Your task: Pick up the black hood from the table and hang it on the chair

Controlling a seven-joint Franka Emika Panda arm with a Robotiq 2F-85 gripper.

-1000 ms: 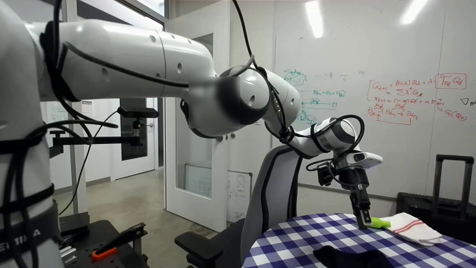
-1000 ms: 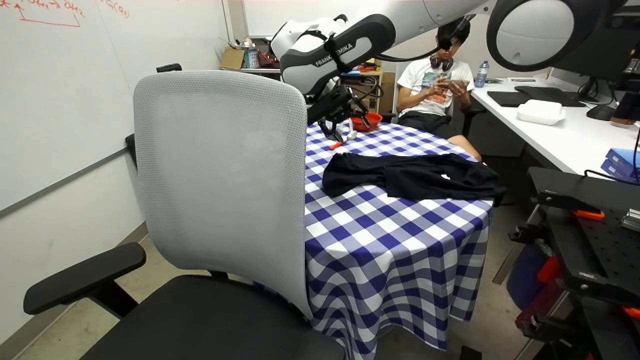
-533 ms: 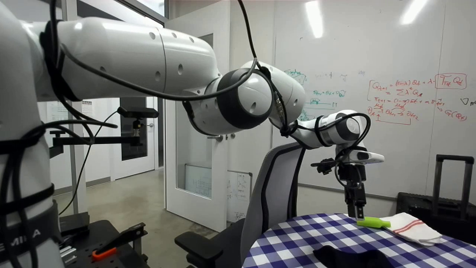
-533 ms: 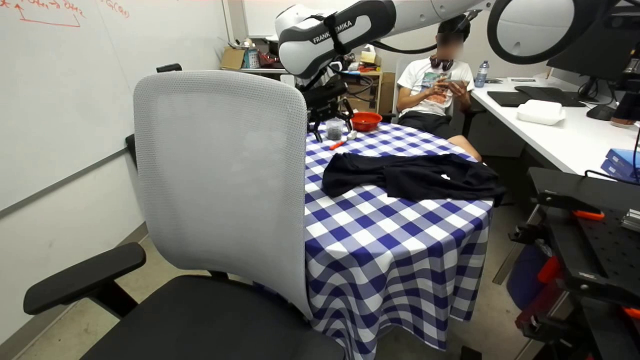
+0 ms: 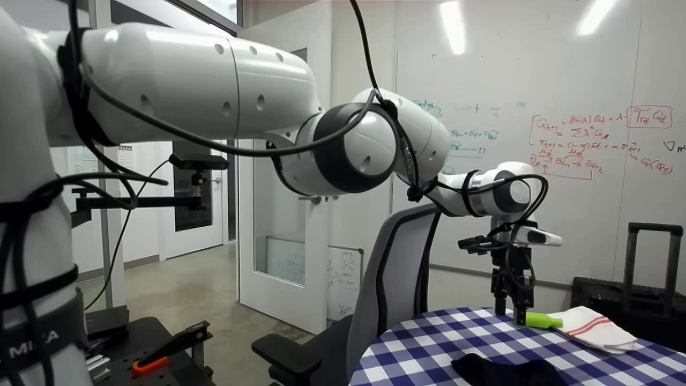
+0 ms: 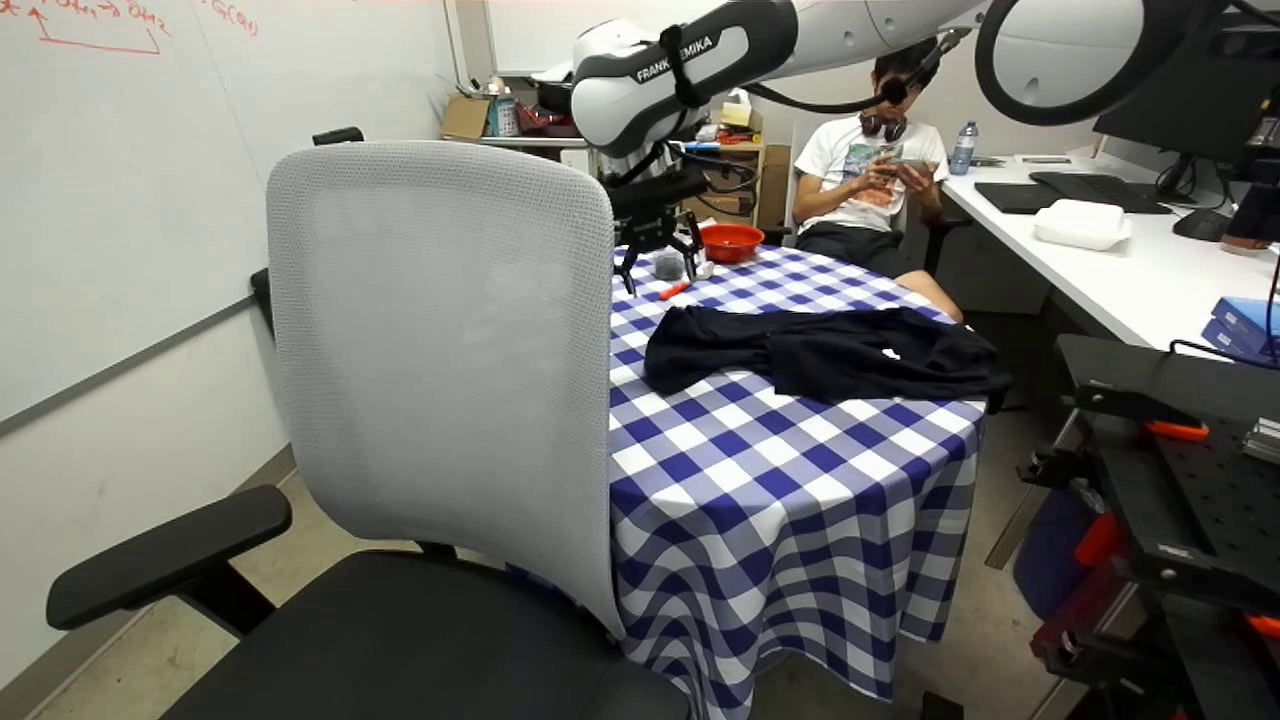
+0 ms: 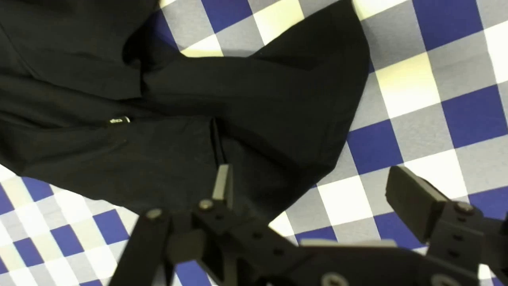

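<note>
Black fabric hood (image 6: 825,358) lies crumpled on round, blue-and-white-checked tabletop (image 6: 720,420); black end effector (image 6: 661,285) spread apart, empty. We judge no step done: pickup, hanging on grey mesh-backed chair (image 6: 440,330) remain.

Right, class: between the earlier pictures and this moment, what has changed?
The gripper, slanted at first, has straightened to point nearly straight down; open, it has taken hold of nothing. The black hood, table and chair stayed as they were.
</note>
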